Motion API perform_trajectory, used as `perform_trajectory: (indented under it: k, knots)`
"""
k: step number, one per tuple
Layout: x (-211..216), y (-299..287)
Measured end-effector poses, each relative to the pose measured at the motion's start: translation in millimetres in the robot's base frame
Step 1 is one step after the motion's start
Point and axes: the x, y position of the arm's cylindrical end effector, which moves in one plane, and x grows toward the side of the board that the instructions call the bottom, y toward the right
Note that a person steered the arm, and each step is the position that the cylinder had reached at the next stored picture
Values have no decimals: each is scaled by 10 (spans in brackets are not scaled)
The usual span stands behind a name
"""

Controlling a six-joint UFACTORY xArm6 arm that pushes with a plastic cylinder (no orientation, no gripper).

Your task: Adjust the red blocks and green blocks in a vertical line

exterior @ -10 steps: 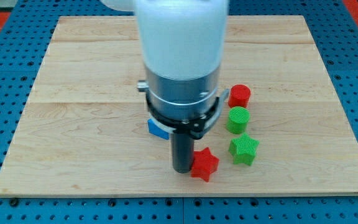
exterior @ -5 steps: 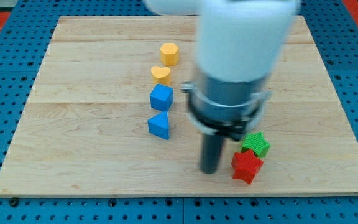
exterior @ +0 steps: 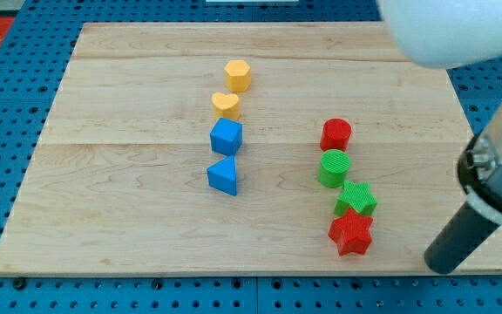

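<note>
A red cylinder [exterior: 336, 134], a green cylinder [exterior: 334, 168], a green star [exterior: 356, 200] and a red star [exterior: 350, 233] stand in a near-vertical column right of the board's centre; the two stars touch and sit slightly right of the cylinders. My tip [exterior: 439, 266] is at the view's lower right, near the board's bottom edge, well to the right of the red star and apart from every block.
A second column stands left of centre: a yellow hexagon [exterior: 237, 75], a yellow heart [exterior: 226, 105], a blue cube [exterior: 226, 137] and a blue triangular block [exterior: 223, 176]. The wooden board [exterior: 111, 209] lies on a blue pegboard.
My tip pushed the red star rightward under the green star, then moved away to the lower right. The green star shifted slightly right. The arm no longer hides the blocks.
</note>
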Motion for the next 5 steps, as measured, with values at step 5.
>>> perform_trajectory:
  k: [5]
  knots:
    - [-786,-444]
